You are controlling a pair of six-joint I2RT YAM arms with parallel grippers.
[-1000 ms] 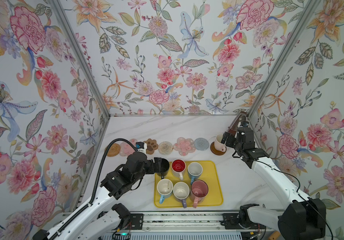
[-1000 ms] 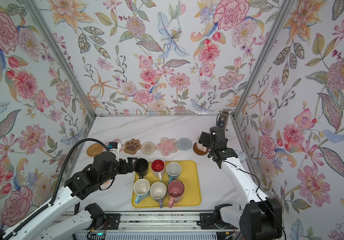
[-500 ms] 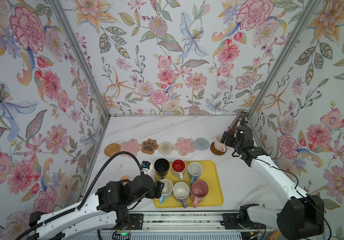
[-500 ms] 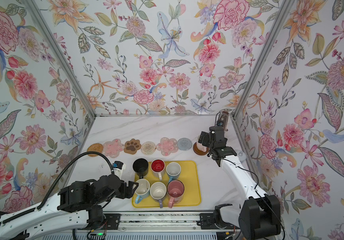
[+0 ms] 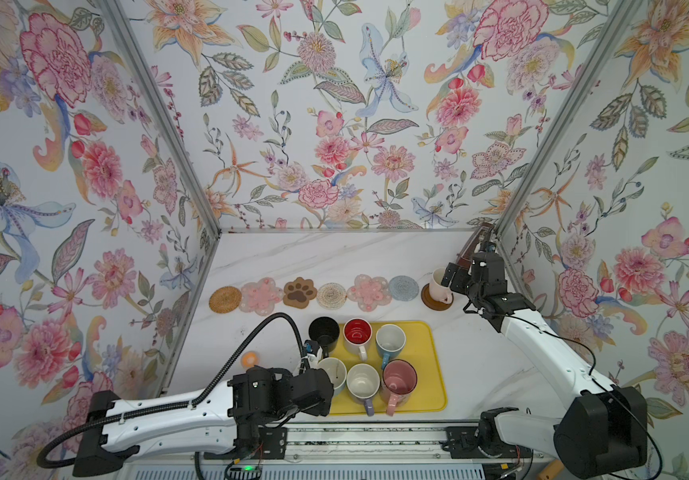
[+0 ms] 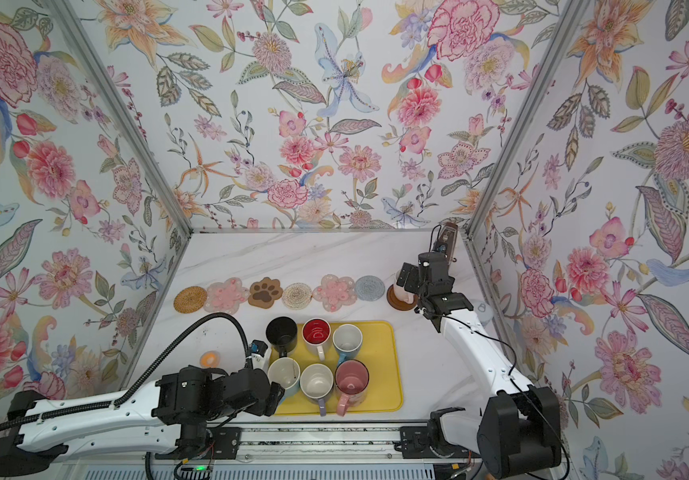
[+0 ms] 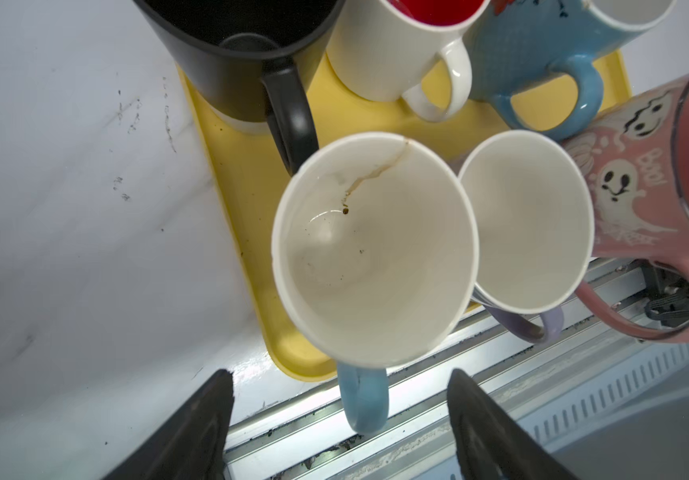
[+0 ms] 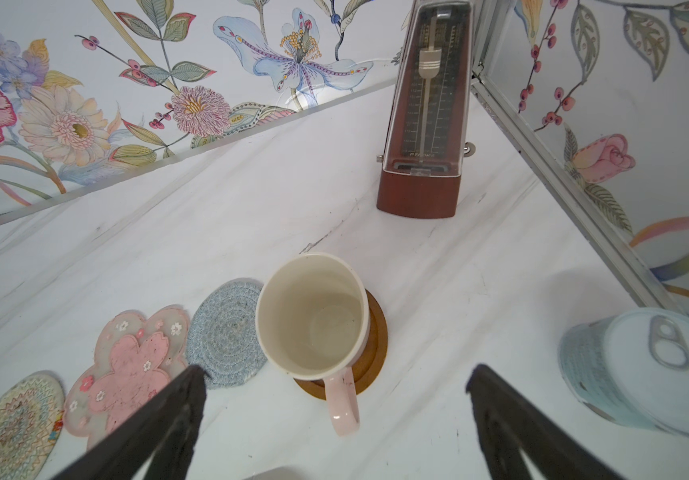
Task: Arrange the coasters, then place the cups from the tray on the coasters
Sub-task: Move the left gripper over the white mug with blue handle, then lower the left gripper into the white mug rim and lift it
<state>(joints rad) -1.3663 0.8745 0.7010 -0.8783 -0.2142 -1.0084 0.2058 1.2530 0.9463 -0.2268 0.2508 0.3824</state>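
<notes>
Mugs first: your stained white-inside mug with the blue handle (image 7: 376, 249) stands upright, long axis vertical, on the near left corner of the yellow rectangular plastic tray (image 7: 226, 174). Its handle points to the near edge, straight into the gap of your left fingers (image 7: 209, 428). Those fingers stand well apart, one on each side of the handle, touching nothing and holding nothing. To its right stand the purple-handled white mug (image 7: 525, 224) and the tall pink ghost-print mug (image 7: 646, 187). On the far side are the black mug (image 7: 243, 58), the white mug with red inside (image 7: 388, 50) and the blue mug (image 7: 542, 41).

Over on the right, the cream mug with the pink handle (image 8: 311, 311) sits upright on the dark brown disc coaster (image 8: 376, 332), handle pointing near. Your right fingers (image 8: 160, 424) are spread wide and empty. The wrist view shows that handle in the gap between them, without contact. Leftwards along the white marble worktop (image 5: 334, 257) runs the row of six other coasters (image 5: 299, 292), beyond the tray's far edge.
</notes>
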